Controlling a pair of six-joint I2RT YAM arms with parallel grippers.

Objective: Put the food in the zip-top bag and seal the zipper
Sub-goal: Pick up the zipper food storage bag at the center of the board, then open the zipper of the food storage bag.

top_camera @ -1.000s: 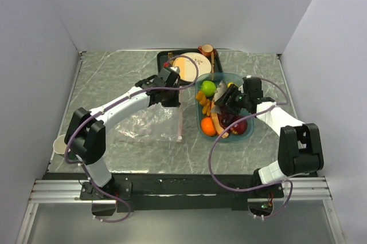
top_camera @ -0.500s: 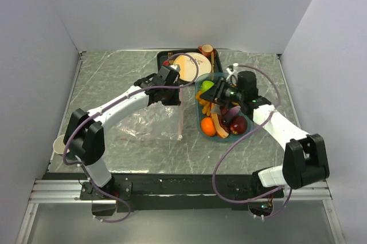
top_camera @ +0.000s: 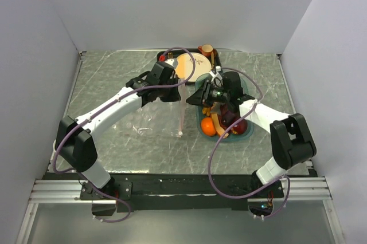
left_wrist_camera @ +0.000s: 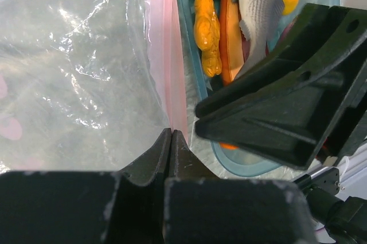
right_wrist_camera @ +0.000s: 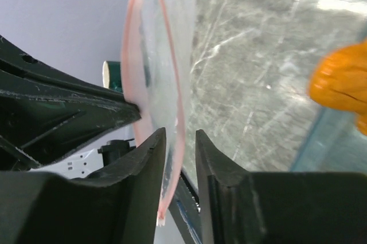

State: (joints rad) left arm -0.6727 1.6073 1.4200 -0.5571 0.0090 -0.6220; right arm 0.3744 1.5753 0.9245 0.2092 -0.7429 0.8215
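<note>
Pinching the zipper [left_wrist_camera: 166, 61] with fingers pressed together, the left gripper [left_wrist_camera: 171, 134] holds the zip-top bag [left_wrist_camera: 74, 83] by its mouth edge, just beside the teal tray [left_wrist_camera: 192, 78] of food [left_wrist_camera: 207, 32]. The right gripper [right_wrist_camera: 179, 136] is just short of one zipper lip, jaws slightly apart.

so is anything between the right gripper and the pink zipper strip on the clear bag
Nothing visible. The thin pale pink zipper strip of the clear plastic bag lies just beyond the fingertips of the right gripper, jaws apart. The left gripper is shut on the same strip.
</note>
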